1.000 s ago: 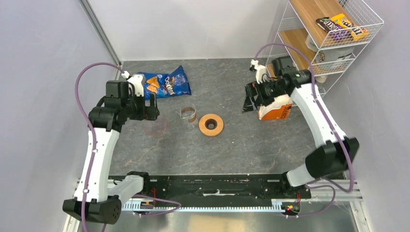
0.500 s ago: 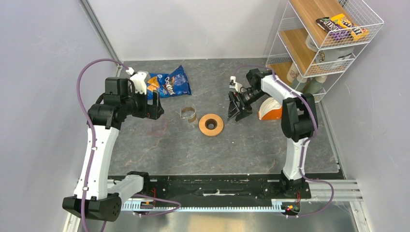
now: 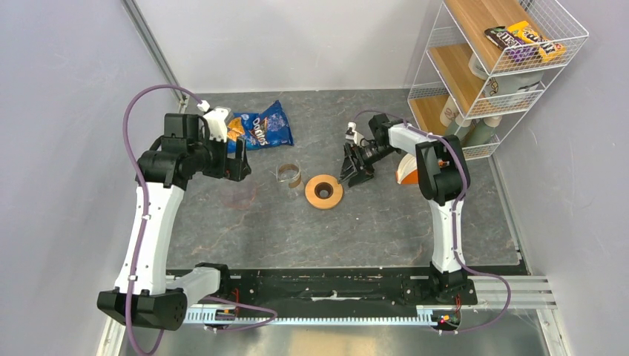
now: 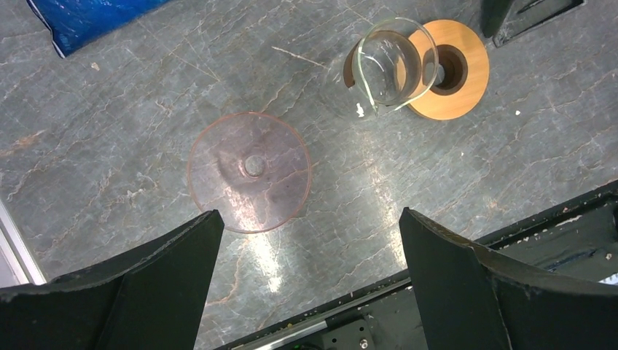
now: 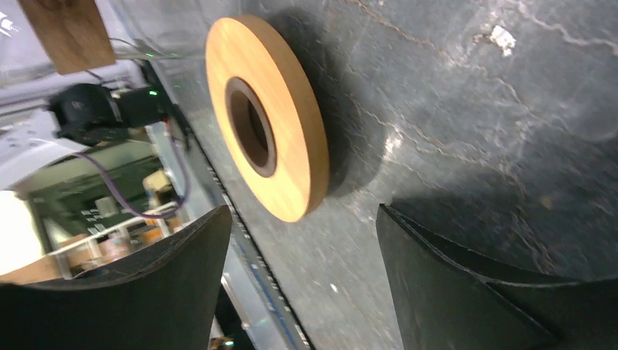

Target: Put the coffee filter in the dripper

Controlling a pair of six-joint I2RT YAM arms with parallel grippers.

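Both grippers gape wide, empty: we see the right gripper (image 3: 348,179) just beside a tan ring, which lies by the glass dripper (image 3: 289,175), perhaps touching; the left gripper (image 4: 310,219) hangs above a pinkish disc (image 4: 250,171).

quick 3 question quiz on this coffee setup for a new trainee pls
1. True or false: a coffee filter already sits in the dripper.
2. What stands right beside the dripper? A) a tan ring B) a Doritos bag C) an M&M's pack
3. Which end effector is nearer the dripper, and is it open or shut?
Key: 1 false, the glass is empty. 2 A. 3 the right end effector, open.
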